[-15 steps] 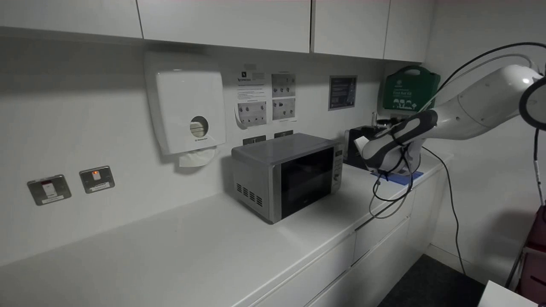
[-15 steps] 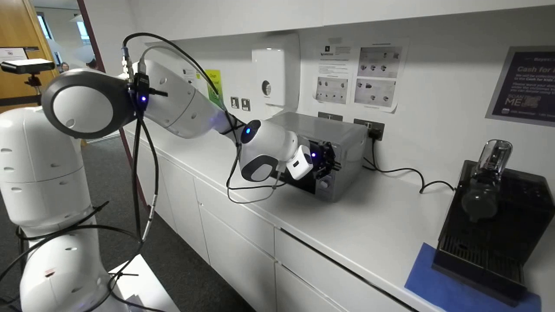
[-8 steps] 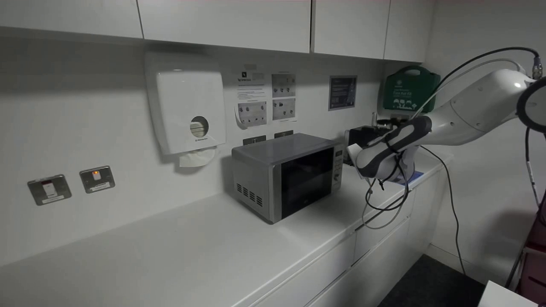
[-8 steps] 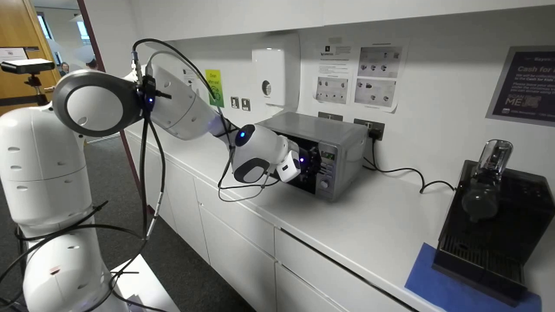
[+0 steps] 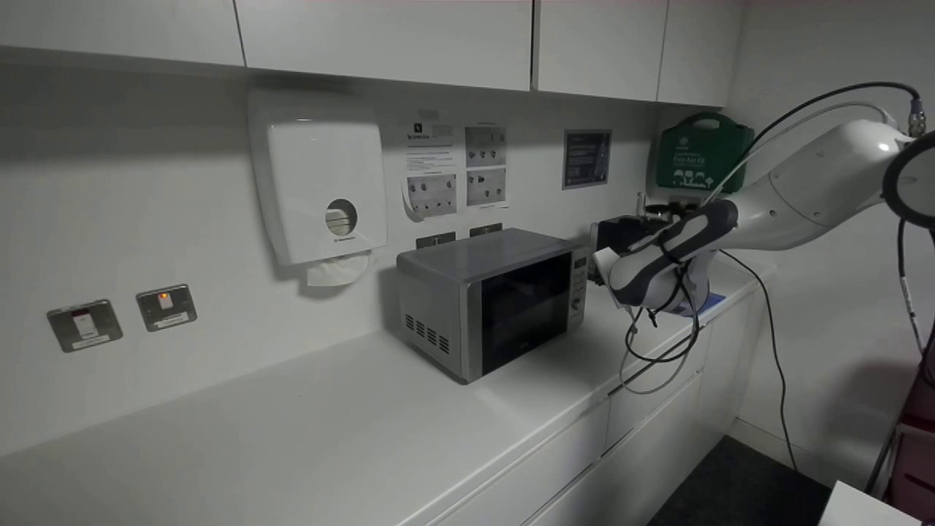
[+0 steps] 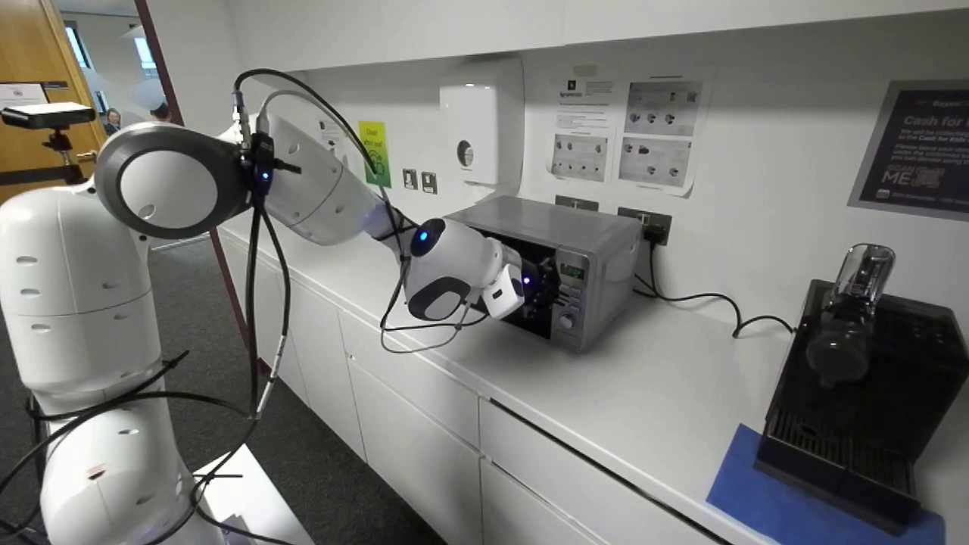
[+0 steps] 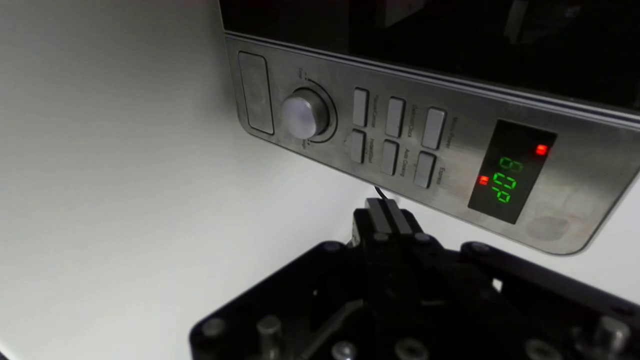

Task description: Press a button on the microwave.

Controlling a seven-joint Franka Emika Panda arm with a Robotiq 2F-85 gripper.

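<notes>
"counting the small buttons (image 7: 395,117) on the microwave (image 5: 492,305), what do you get?"

"six, in two rows of three, upper middle of the wrist frame, with one knob (image 7: 302,116) to their left and one display (image 7: 512,171) to their right."

"what's lit on it?"

"two red marks (image 7: 541,149) and some green digits (image 7: 504,181); i can't read them surely."

"and the gripper (image 7: 383,203)?"

"one, lower middle, two fingers (image 7: 376,215) pressed together, tips below the buttons. whether they touch the microwave, i can't tell."

"where's that from outside?"

"mid-frame in both exterior views. in the wrist view its door (image 7: 450,35) runs off the top edge."

"anything hidden?"

"the arm (image 6: 325,189) covers part of the door in an exterior view, and the dark fingers are hard to make out there. one black machine (image 5: 619,232) sits partly behind the arm in an exterior view."
</notes>
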